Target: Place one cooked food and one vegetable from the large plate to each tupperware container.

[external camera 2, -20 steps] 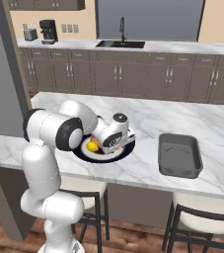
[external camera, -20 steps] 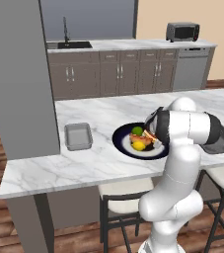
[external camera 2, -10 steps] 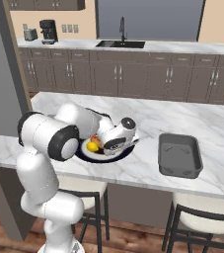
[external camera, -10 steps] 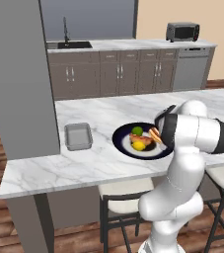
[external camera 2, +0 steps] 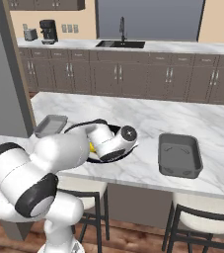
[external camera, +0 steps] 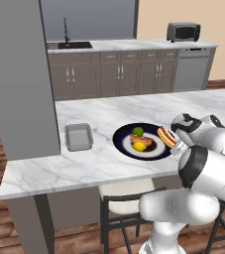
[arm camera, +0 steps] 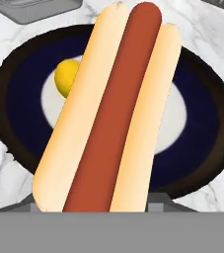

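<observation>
I read the gripper [external camera: 175, 140] as pinched across the hot dog [arm camera: 116, 106], lifted above the large plate's [external camera: 121, 144] right rim, its long axis running straight out from the jaws, with the empty grey tupperware container [external camera 2: 179, 154] lying to the left along the counter.

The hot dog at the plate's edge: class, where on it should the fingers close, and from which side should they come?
Grip the hot dog across its middle, the fingers pressing the two bun sides, coming from above. It is long and narrow, so only its short width fits between them, and a mid-length hold should keep it balanced. It sits at the large plate rim nearest the arm.
</observation>
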You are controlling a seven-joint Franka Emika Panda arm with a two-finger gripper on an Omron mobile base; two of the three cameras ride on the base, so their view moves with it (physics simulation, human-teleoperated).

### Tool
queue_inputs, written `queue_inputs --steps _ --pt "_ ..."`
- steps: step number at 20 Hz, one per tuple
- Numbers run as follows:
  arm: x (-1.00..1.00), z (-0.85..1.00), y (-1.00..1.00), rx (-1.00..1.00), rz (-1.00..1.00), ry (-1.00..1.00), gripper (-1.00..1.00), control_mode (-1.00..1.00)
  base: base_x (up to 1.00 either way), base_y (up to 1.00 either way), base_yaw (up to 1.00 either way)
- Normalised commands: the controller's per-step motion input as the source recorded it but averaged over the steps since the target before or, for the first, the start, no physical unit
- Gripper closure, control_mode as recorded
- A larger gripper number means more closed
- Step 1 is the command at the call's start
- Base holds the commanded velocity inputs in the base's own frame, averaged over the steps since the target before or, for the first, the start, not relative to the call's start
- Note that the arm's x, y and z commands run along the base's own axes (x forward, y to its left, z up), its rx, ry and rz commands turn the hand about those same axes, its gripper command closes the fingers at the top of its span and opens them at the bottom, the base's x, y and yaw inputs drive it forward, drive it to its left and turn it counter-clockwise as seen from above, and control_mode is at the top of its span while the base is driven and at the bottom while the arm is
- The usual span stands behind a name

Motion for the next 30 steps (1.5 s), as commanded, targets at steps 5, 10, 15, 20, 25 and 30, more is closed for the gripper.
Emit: queue_inputs --steps 5,10,15,20,25,30 --pt "-0.11 1.00 0.00 -0.04 0.00 0.04 1.00 -1.00 0.00 0.00 0.00" --pt "0.00 0.87 -0.30 -0.03 -0.01 0.31 1.00 -1.00 0.00 0.00 0.00" --pt "0.00 0.08 -0.67 0.00 -0.03 0.18 1.00 -1.00 0.00 0.00 0.00" --pt "-0.15 0.00 -0.81 0.00 -0.06 0.00 1.00 -1.00 0.00 0.00 0.00" --pt "-0.06 0.00 -0.71 0.00 -0.08 0.00 1.00 -1.00 0.00 0.00 0.00" --pt "0.00 -0.01 -0.54 0.00 -0.11 0.00 1.00 -1.00 0.00 0.00 0.00"
